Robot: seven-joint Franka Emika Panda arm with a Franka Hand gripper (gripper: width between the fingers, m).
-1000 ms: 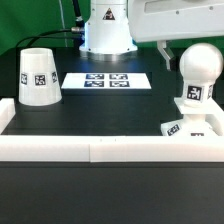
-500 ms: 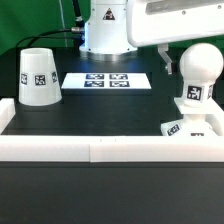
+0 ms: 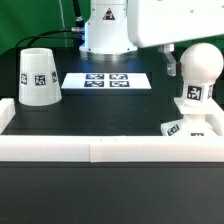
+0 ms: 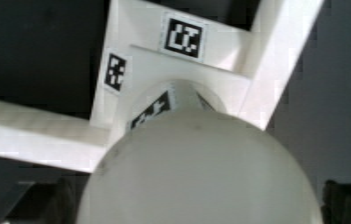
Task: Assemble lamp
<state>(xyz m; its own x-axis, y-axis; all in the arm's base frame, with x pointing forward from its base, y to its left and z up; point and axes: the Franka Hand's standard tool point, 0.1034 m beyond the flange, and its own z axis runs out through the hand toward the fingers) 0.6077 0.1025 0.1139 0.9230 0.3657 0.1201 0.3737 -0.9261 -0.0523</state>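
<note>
One round white bulb (tagged neck) stands on the square base.

A smooth white ball-shaped plastic bulb fills the near part of the picture, blurred and very close to the camera. Past it lies the flat square white plastic base, carrying two black-and-white square tags, the ones on the bulb's neck half hidden by the bulb's rounded edge. Two broad white wall strips slant across the matte black table surface, each running in behind the bulb. The gripper shows only as two dark, blurred fingers, one either side of the bulb, spread wide; whether they touch it cannot be told.
</note>
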